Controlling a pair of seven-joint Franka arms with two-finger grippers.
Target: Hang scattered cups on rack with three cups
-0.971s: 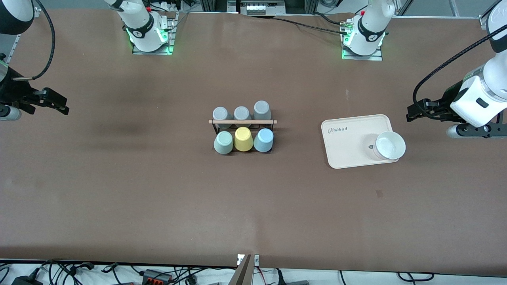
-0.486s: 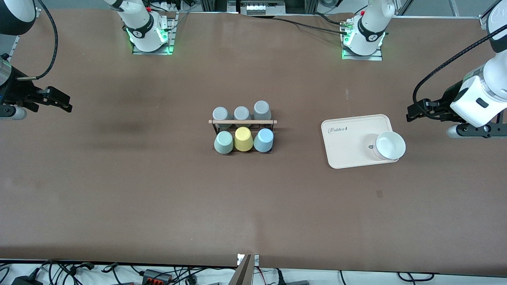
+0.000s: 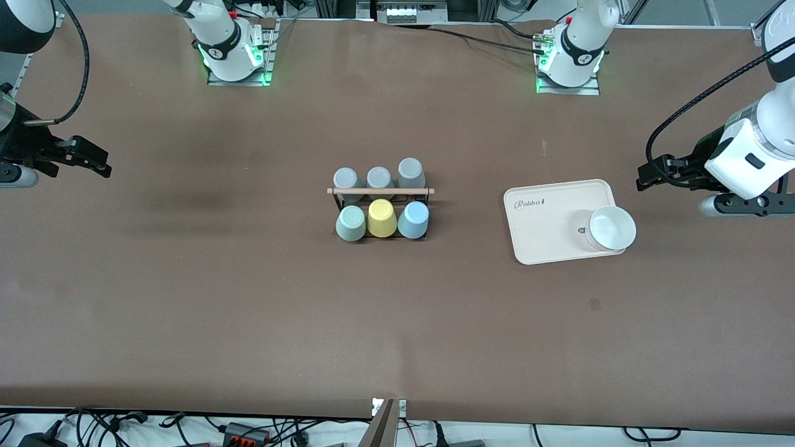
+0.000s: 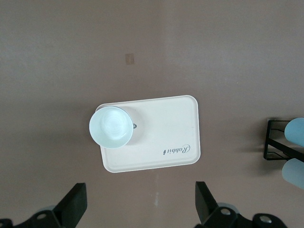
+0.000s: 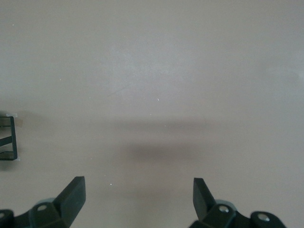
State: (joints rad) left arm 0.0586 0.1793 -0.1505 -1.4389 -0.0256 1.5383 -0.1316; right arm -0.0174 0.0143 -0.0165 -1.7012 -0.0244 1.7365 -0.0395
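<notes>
Our left gripper (image 4: pixel 138 209) hangs with fingers spread wide and empty above bare table beside the cream tray (image 3: pixel 546 226), and our right gripper (image 5: pixel 137 204) gapes just as wide, holding nothing, over the table's right-arm end. We see the light blue cup (image 3: pixel 413 220) and sage green cup (image 3: pixel 351 223) upturned on the rack (image 3: pixel 380 191) mid-table, flanking the yellow cup (image 3: pixel 381 217).

We note the rack (image 3: pixel 380 205) is largely covered by the cups on it; only the wooden rod (image 3: pixel 380 190) and bits of black wire show. In the left wrist view the rack (image 4: pixel 280 146) is cut by the picture's edge, as is the light blue cup (image 4: pixel 294 131) on it. In the right wrist view only a corner of the rack (image 5: pixel 9 140) enters. The print on the cream tray (image 3: pixel 546 223) beside the rack is too small to read with certainty.
</notes>
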